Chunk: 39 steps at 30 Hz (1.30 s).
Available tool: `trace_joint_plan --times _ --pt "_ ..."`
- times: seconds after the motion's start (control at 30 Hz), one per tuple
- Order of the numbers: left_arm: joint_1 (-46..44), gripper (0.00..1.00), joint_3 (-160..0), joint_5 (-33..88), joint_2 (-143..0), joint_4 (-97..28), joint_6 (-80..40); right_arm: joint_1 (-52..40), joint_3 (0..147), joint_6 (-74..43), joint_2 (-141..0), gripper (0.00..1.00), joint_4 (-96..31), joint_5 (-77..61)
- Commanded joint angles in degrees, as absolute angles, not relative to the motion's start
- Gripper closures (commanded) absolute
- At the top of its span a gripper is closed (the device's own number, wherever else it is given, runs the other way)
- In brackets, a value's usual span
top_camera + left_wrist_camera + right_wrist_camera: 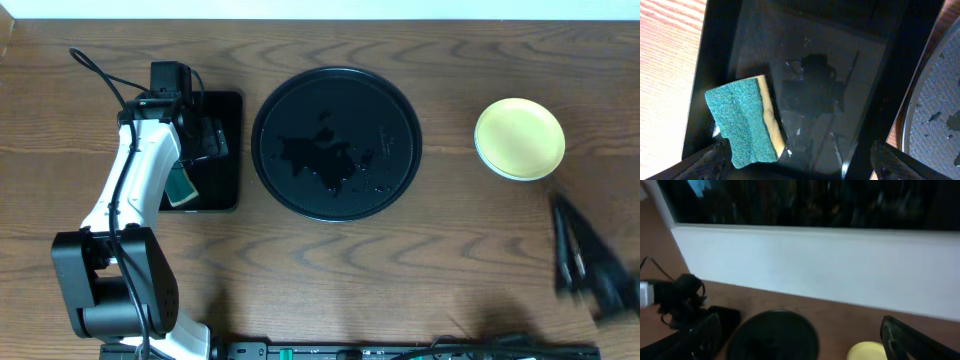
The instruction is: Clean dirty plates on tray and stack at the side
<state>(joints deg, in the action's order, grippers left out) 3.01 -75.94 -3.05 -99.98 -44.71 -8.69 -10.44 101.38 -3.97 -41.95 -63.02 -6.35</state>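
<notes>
On the counter, the round tray holds no plates. The plates sit well to its right, apparently stacked, yellow uppermost. The left end effector hangs with fingers apart over the sponge, which lies in the rectangular tray. The right end effector is also spread and empty. Judgement: stacking complete. The next move calls only for parking both arms.

The round tray sat at the middle of the table. Just beside it on the left lay the rectangular tray, with a sponge in its near-left corner. The plates sat stacked on the table, apart to the round tray's right.
</notes>
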Motion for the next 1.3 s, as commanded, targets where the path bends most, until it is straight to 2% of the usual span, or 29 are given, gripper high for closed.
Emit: trace_joint_plan --times 0.0,0.17,0.3,0.53,0.8,0.97,1.27 --pt "3.4 0.11 -76.0 -3.7 -100.1 -44.8 -8.1 -10.9 99.9 3.9 -37.5 0.01 -63.9 -4.9" --pt "3.4 0.11 -76.0 -3.7 -100.1 -44.8 -8.1 -8.5 91.3 8.5 -29.6 0.01 -60.9 -4.6" --pt "3.4 0.11 -76.0 -3.7 -100.1 -44.8 -8.1 -5.6 78.9 8.5 -23.1 0.01 -52.0 -4.5" --pt "3.4 0.11 -76.0 -3.7 -100.1 -44.8 -8.1 -3.7 52.1 8.4 -12.7 0.01 -26.5 -6.5" --pt "3.4 0.11 -76.0 -3.7 -100.1 -44.8 -8.1 -2.3 24.1 8.4 -1.4 0.01 4.1 -15.3" --pt "3.4 0.11 -76.0 -3.7 -100.1 -44.8 -8.1 -2.1 13.7 8.4 -0.3 0.01 11.0 -15.5" --pt "3.4 0.11 -76.0 -3.7 -100.1 -44.8 -8.1 -2.7 1.9 8.1 -0.3 0.01 13.1 -13.3"
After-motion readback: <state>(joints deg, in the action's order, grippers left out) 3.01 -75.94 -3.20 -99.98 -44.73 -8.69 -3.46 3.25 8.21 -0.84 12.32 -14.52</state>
